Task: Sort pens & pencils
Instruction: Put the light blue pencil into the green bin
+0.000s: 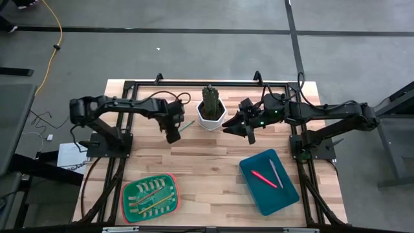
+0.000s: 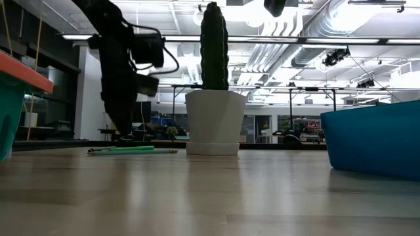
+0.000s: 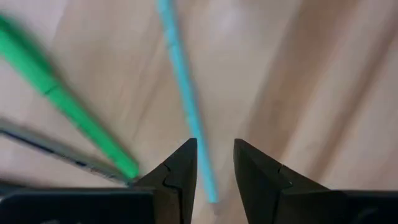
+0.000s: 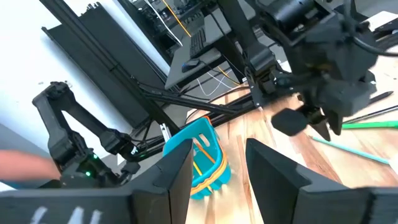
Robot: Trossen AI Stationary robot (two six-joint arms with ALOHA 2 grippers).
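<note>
My left gripper [image 1: 173, 136] [image 3: 216, 149] is open and points down at the table just left of the white cactus pot [image 1: 211, 111]. Its fingers stand on either side of the end of a pale blue pencil [image 3: 185, 99]. A bright green pen [image 3: 59, 93] [image 2: 125, 149] and a thin dark pencil [image 3: 53, 149] lie flat beside it. My right gripper [image 1: 240, 131] [image 4: 217, 168] hangs open right of the pot, holding nothing. A pink pen [image 1: 264, 178] and a grey pen [image 1: 277, 173] lie in the blue bin [image 1: 284, 197]. Several pencils [image 1: 152, 197] lie in the green tray [image 1: 129, 213].
The pot with its tall cactus [image 2: 213, 46] stands between the two grippers near the table's far edge. The blue bin sits near right, the green tray near left. Bare wood [image 1: 207, 162] lies between them. Black frame rails [image 1: 194, 84] run along the table's edges.
</note>
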